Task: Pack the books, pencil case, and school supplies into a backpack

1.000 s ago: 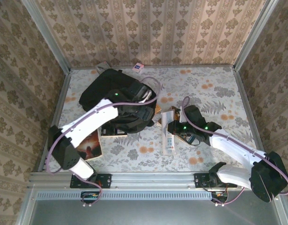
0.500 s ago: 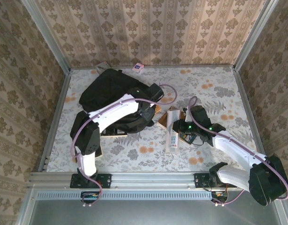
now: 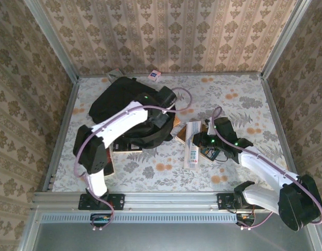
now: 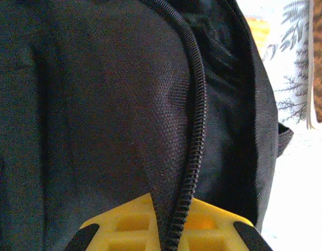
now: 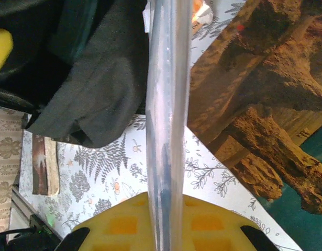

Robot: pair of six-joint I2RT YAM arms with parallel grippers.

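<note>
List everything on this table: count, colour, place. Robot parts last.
backpack: one, black, far left
packet: one, pink-white with a blue square, by the far wall
black book: one, at the backpack's near edge
dark book: one, orange glow, near left
brown-and-teal book: one, mid-right, below the right pincer
pale flat item: one, whitish, held edge-on
table: one, floral
left pincer: yellow, shut on the backpack at its zip
right pincer: yellow, shut on the pale flat item

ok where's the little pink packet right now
In the top view the packet lies at the far edge of the table, against the back wall, just past the backpack and slightly left of centre.
</note>
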